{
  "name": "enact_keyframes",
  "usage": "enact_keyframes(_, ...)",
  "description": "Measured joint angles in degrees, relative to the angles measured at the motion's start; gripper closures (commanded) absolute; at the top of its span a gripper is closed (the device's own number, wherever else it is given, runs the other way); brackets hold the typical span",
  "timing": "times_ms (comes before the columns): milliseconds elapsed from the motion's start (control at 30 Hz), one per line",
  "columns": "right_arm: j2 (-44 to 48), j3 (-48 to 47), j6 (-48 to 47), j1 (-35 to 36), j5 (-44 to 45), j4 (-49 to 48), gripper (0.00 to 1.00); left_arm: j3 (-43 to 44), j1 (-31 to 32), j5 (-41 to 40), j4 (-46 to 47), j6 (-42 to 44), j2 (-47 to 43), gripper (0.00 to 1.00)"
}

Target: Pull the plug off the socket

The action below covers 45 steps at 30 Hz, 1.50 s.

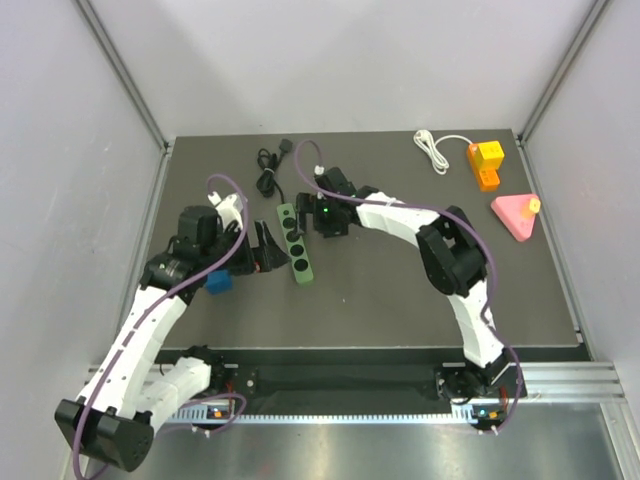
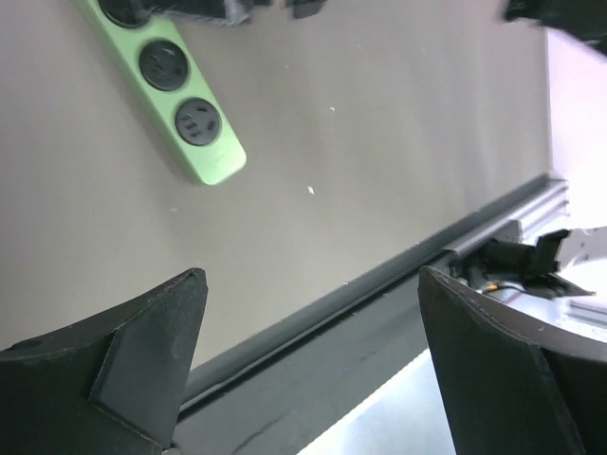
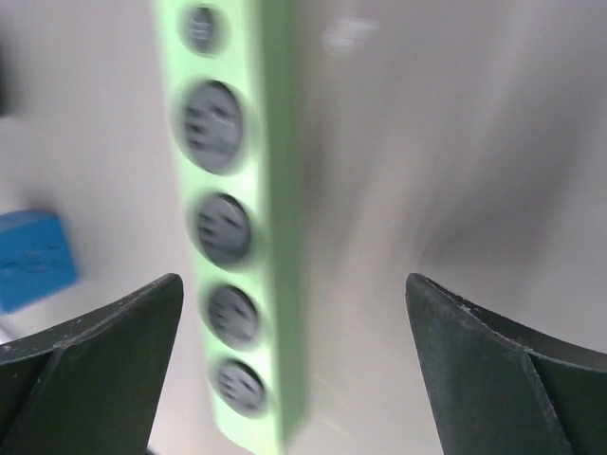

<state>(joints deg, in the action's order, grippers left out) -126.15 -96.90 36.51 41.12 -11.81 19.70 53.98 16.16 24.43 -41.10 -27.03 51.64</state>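
The green power strip lies on the dark table, and every socket I can see is empty. A black plug with its coiled black cable lies loose on the table behind the strip. My right gripper hovers over the strip's far end, open and empty. In the right wrist view the strip runs between my spread jaws. My left gripper is open and empty just left of the strip. The left wrist view shows the strip's near end.
A blue block sits left of the strip, also in the right wrist view. My arm's purple cable loops behind the right gripper. At the back right are a white cable, orange-yellow blocks and a pink triangle.
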Motion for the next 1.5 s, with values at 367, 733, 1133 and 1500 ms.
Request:
enact_keyframes(367,19.98,12.61,-8.66,-13.31,10.75,11.76,0.00,-12.41,3.28,4.72,15.74,-14.03,1.14,0.05)
enact_keyframes(733,21.18,13.38,-6.01,-39.82,20.59,15.54,0.00,-12.02,13.20,1.66,23.12,-18.69,8.11,0.06)
enact_keyframes(1133,19.06,9.75,-9.81,-52.13,32.15,18.10,0.00,-5.35,13.22,2.05,17.92,-8.61,11.39,0.05)
enact_keyframes(1500,17.68,11.02,-14.71,-62.05,27.87,14.03,0.15,-2.23,13.22,5.55,17.79,-3.78,22.21,0.05)
